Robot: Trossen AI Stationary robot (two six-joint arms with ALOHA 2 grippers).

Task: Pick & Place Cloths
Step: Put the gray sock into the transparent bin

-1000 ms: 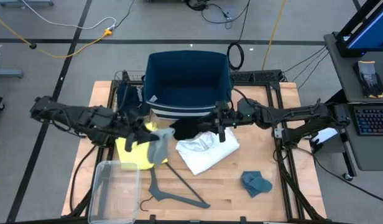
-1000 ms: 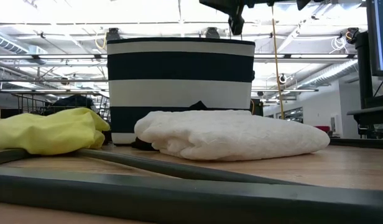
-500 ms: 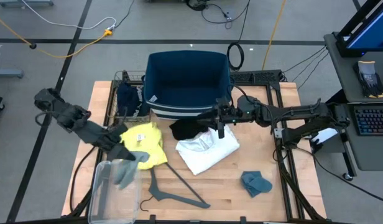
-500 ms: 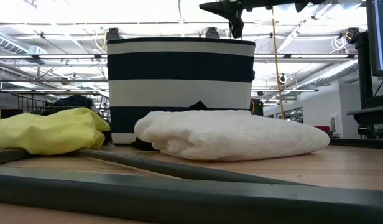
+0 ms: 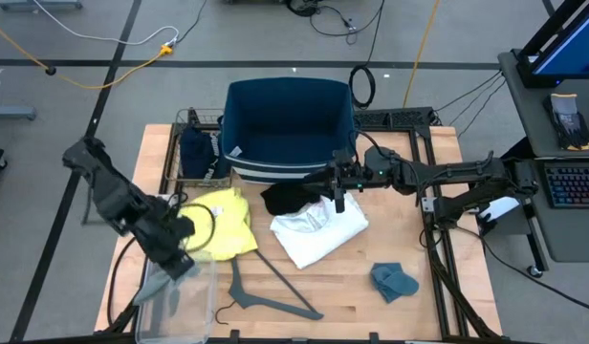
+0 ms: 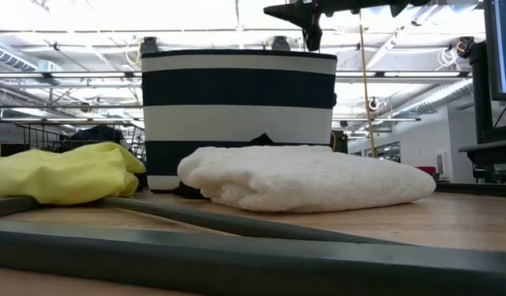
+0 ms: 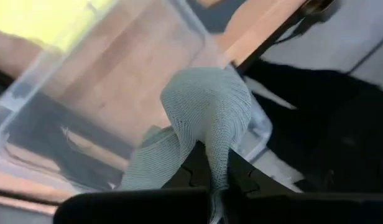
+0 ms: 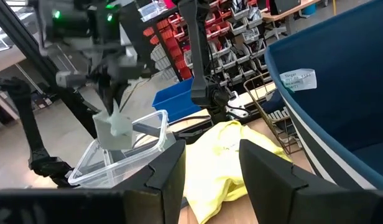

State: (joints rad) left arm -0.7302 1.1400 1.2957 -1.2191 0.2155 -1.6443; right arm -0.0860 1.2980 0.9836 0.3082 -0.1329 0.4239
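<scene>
High view showed the left gripper (image 5: 173, 270) at 8 o'clock on the table (image 5: 438, 301), poised over the clear bin (image 5: 194, 315) with a pale teal rag (image 7: 204, 118) pinched between its fingers. The rag hung above the bin and had not been released; whether anything already lay in the bin could not be told.

At 5 o'clock a second teal rag (image 5: 394, 281) lay untouched. The hanger (image 5: 266, 298) lay at 6 o'clock.

Toward the centre, the white cloth (image 5: 318, 229) and the yellow cloth (image 5: 223, 222) rested on the table, with the black cloth (image 5: 290, 198) just beyond them, touching the white one. The right gripper (image 5: 338, 196) hovered above the white cloth's far edge, fingers spread and holding nothing.

At 12 o'clock stood the navy tote (image 5: 290, 129), its visible interior bare, and at 11 o'clock a wire basket (image 5: 194, 153) held a dark navy cloth (image 5: 192, 145). No maroon cloth was seen.

Judgement: the task was at an early stage. One rag was about to be placed; the yellow, white and black cloths and the second rag remained to be handled.
</scene>
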